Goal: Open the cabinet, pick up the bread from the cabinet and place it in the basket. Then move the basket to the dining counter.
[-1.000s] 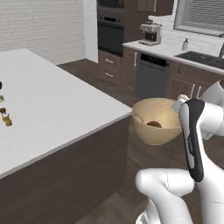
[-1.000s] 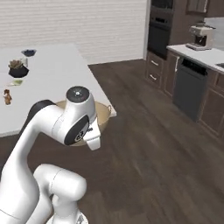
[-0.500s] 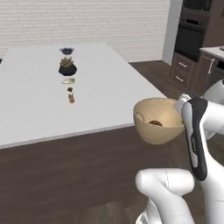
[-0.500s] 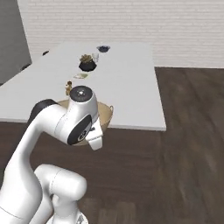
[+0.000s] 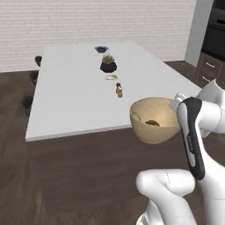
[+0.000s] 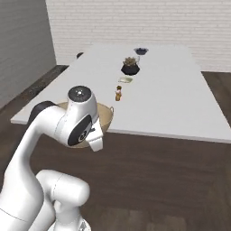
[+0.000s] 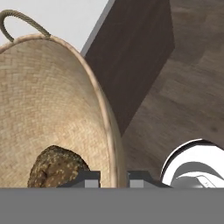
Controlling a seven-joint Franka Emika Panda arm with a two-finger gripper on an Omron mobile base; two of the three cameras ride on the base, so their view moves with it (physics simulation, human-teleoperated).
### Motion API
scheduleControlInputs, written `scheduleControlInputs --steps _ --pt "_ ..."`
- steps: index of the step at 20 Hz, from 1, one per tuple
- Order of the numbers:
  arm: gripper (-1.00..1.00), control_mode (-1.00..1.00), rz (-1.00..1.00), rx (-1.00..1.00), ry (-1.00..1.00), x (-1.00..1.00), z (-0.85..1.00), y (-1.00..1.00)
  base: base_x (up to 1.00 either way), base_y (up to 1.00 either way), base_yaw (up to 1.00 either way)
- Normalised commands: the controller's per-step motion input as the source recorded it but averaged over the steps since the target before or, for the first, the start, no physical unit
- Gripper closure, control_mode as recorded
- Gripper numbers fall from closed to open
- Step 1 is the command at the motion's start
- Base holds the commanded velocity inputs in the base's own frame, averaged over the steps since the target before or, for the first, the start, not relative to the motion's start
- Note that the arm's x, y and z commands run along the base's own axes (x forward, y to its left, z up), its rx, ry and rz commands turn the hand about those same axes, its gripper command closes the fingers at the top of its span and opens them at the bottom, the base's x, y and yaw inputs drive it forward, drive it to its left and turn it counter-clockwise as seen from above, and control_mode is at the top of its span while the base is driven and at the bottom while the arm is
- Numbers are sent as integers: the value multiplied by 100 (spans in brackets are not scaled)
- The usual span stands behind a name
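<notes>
The tan basket (image 5: 151, 121) hangs in the air in front of the arm, just off the near edge of the dining counter (image 5: 74, 96). Inside it lies the dark brown bread (image 5: 152, 123), also seen as the lumpy roll (image 7: 54, 167) in the hand view. My gripper (image 7: 113, 178) is shut on the basket's rim (image 7: 114, 151), one finger inside the wall and one outside. In the right base view the basket (image 6: 104, 118) shows partly behind the arm's wrist, its rim above the level of the white top (image 6: 180, 99).
On the counter stand a small dark plant pot (image 5: 108, 65), a dark bowl (image 5: 101, 48), a flat pale item (image 5: 111, 77) and a tiny brown bottle (image 5: 118, 90). Black stools (image 5: 30, 79) sit at its far left side. Dark wood floor (image 5: 66, 176) lies open in front.
The base has turned, so the whole scene swung: the counter now lies straight ahead and the kitchen appliances have slid off to the right. The basket stays held in the gripper.
</notes>
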Motion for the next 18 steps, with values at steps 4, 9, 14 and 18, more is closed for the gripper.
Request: scheduleControlInputs --steps 4,9,14,18 --pt "100 100 0 0 0 0 0 0 33 100 3" --pt "100 100 0 0 0 0 0 0 69 100 -1" --pt "100 100 0 0 0 0 0 0 64 100 -21" --pt "100 100 0 0 0 0 0 0 29 100 -25"
